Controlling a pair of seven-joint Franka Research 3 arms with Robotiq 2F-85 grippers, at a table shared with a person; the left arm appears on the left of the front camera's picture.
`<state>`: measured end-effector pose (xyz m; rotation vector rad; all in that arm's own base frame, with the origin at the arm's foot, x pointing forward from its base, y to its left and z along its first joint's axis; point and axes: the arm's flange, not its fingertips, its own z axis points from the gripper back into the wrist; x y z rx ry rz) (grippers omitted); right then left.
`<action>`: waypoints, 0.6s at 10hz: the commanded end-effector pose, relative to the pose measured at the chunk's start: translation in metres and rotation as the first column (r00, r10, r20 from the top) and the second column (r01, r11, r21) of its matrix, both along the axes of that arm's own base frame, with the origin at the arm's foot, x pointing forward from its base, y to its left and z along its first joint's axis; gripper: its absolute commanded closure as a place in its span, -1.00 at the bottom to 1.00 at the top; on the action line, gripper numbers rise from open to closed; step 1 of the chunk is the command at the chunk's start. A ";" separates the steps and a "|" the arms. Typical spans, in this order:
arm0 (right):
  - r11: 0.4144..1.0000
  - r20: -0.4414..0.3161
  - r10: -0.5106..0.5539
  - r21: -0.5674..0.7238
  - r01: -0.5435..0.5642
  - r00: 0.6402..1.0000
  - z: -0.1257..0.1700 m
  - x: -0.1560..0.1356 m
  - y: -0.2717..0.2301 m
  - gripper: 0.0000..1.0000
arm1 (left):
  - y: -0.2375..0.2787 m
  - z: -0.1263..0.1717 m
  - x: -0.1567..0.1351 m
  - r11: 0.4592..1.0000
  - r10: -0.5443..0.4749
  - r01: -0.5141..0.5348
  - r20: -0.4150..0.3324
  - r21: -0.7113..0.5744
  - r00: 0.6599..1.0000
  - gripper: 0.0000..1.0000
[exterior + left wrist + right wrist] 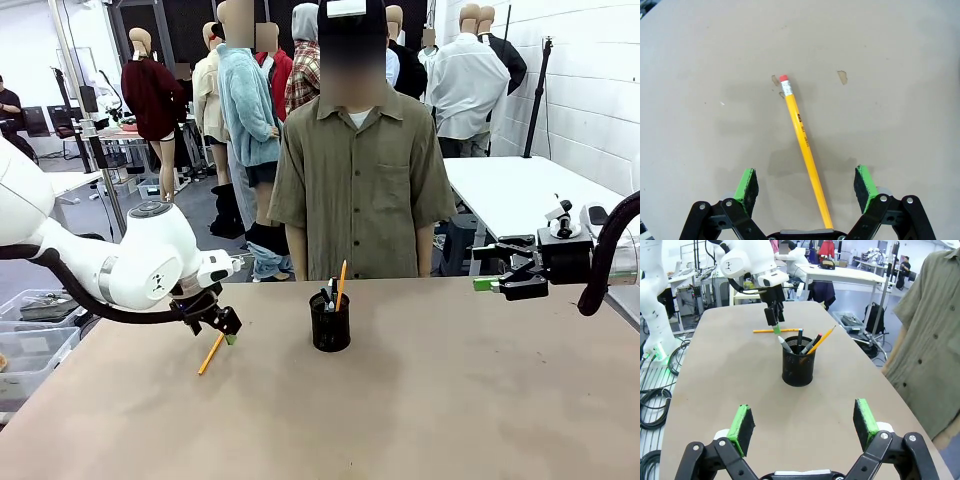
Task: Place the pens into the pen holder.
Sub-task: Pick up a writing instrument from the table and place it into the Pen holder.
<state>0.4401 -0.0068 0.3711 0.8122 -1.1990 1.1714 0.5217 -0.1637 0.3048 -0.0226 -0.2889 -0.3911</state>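
Yellow pencil (804, 145) lies flat near the surface's left edge, between your left pincer's (807, 185) wide-open, empty jaws, ready for gripping; holder (330, 321) stands mid-surface; right pincer (802, 426) open, empty.

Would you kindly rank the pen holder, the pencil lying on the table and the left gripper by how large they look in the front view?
1. Left gripper, the bulkiest.
2. Pen holder.
3. The lying pencil. The pencil looks far thinner, but how its length compares: unsure, as the open gripper above covers its upper end.
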 end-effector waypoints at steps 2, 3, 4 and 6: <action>1.000 0.005 0.005 -0.002 -0.005 1.000 0.000 0.000 0.002 -1.00 | 0.004 -0.001 0.009 1.000 0.006 -0.006 -0.031 -0.001 1.000 -0.82; 1.000 0.005 0.005 -0.002 -0.005 1.000 0.000 0.000 0.002 -1.00 | 0.005 -0.003 0.010 1.000 0.005 -0.005 -0.032 -0.002 0.999 -0.51; 1.000 0.005 0.005 -0.002 -0.005 1.000 0.000 0.000 0.002 -1.00 | 0.005 -0.006 0.011 1.000 0.004 -0.004 -0.044 0.002 0.999 -0.12; 1.000 0.005 0.005 -0.002 -0.005 1.000 0.000 0.000 0.002 -1.00 | 0.002 -0.010 0.010 1.000 -0.002 0.003 -0.055 0.003 0.998 0.41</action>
